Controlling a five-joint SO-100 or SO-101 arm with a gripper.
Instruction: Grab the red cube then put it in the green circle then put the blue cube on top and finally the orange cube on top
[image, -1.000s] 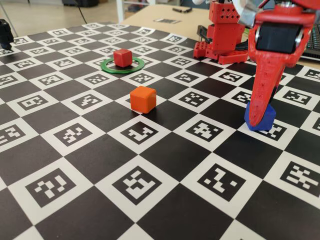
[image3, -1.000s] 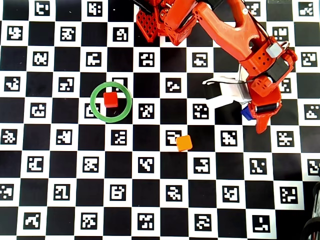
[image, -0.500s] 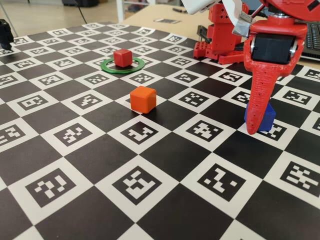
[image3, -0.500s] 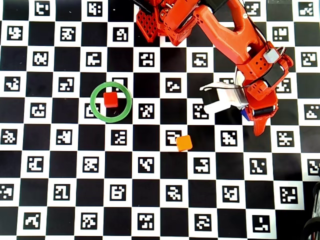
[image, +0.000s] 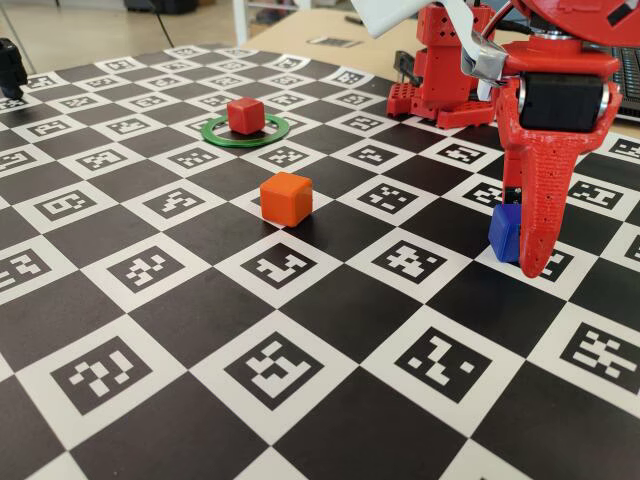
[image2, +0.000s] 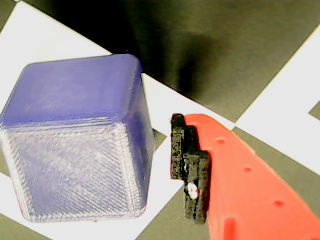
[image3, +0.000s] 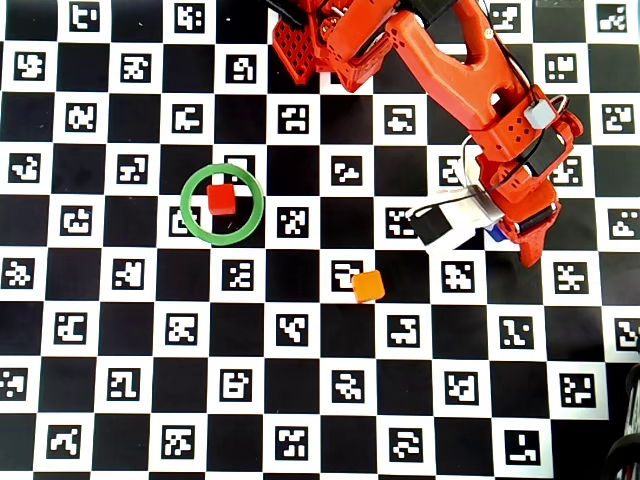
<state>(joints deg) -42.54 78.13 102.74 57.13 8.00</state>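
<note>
The red cube (image: 244, 115) sits inside the green circle (image: 207, 131) at the back left; in the overhead view the cube (image3: 221, 199) lies within the ring (image3: 185, 205). The orange cube (image: 286, 198) (image3: 368, 286) stands alone mid-board. The blue cube (image: 505, 232) (image3: 493, 234) rests on the board at the right. My red gripper (image: 515, 250) (image3: 505, 238) is lowered around it, open. In the wrist view the blue cube (image2: 75, 145) lies left of one black finger pad (image2: 187, 165), with a small gap between them. The other jaw is out of view.
The board is a black-and-white checker of marker squares (image: 270, 370). The arm's red base (image: 440, 70) (image3: 320, 40) stands at the back. A black object (image: 10, 65) sits at the far left edge. A black item (image3: 625, 455) shows at the overhead view's lower right corner.
</note>
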